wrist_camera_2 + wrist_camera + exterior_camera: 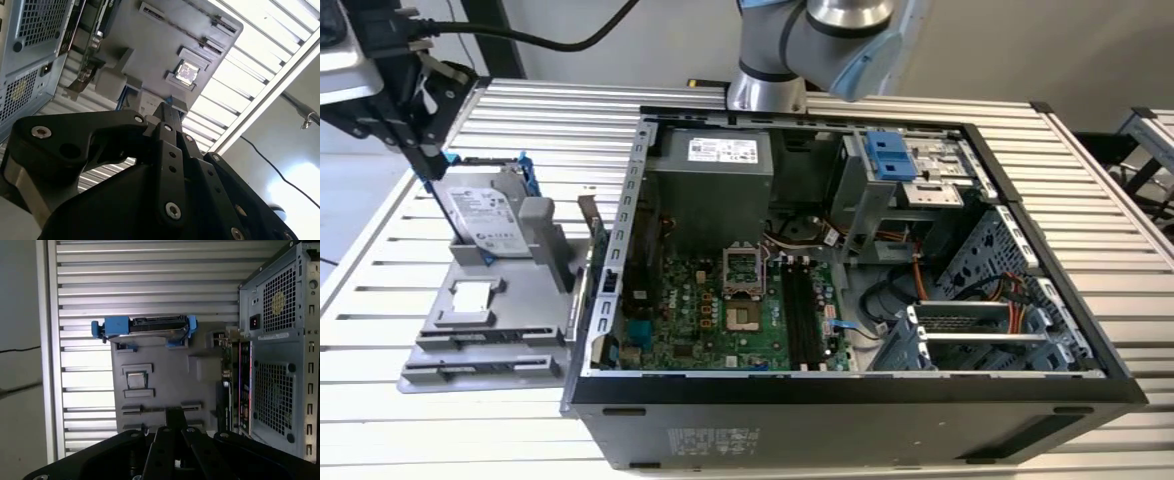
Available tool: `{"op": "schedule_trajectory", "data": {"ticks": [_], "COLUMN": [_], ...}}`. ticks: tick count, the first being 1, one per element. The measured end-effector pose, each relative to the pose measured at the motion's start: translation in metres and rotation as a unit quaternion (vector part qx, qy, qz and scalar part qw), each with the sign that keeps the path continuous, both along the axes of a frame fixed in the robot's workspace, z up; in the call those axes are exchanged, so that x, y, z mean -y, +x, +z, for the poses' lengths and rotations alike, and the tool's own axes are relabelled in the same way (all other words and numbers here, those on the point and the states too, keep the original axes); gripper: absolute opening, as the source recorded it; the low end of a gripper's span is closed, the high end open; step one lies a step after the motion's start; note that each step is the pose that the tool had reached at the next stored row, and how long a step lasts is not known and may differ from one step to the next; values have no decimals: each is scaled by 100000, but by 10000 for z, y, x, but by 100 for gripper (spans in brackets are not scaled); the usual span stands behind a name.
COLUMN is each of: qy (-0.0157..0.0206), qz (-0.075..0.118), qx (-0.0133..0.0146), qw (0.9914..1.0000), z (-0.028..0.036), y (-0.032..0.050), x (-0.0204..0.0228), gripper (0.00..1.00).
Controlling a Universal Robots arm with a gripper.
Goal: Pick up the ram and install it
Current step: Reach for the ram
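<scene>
As the pincer (430,160) hangs empty, the ram (174,413) looks slim, dark.

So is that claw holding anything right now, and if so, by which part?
Nothing, as far as the pictures show: the gripper is shut with nothing in it, poised above the grey holder beside the computer case.

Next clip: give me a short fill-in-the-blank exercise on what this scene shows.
1. The hard drive stands in a ___ bracket on the grey holder.
2. The gripper is to the exterior view's ___ of the computer case.
3. The case lies with its side ___, the motherboard exposed.

Missing words: blue; left; open.
</scene>
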State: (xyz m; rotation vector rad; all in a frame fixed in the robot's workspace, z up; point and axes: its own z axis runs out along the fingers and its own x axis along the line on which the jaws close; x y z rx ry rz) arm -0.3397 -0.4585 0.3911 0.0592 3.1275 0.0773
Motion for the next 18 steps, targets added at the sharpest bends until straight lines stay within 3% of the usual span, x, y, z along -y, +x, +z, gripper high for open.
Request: {"op": "schedule_trajectory", "data": {"ticks": [4,12,18], "qy": [2,2,1], "qz": [-4,-3,0], "qx": [3,3,1], "qw": [100000,100000,100000], "z": [-2,-5,-8], "y": [-1,-1,-1], "x": [118,316,506], "gripper": [0,0,0]}}
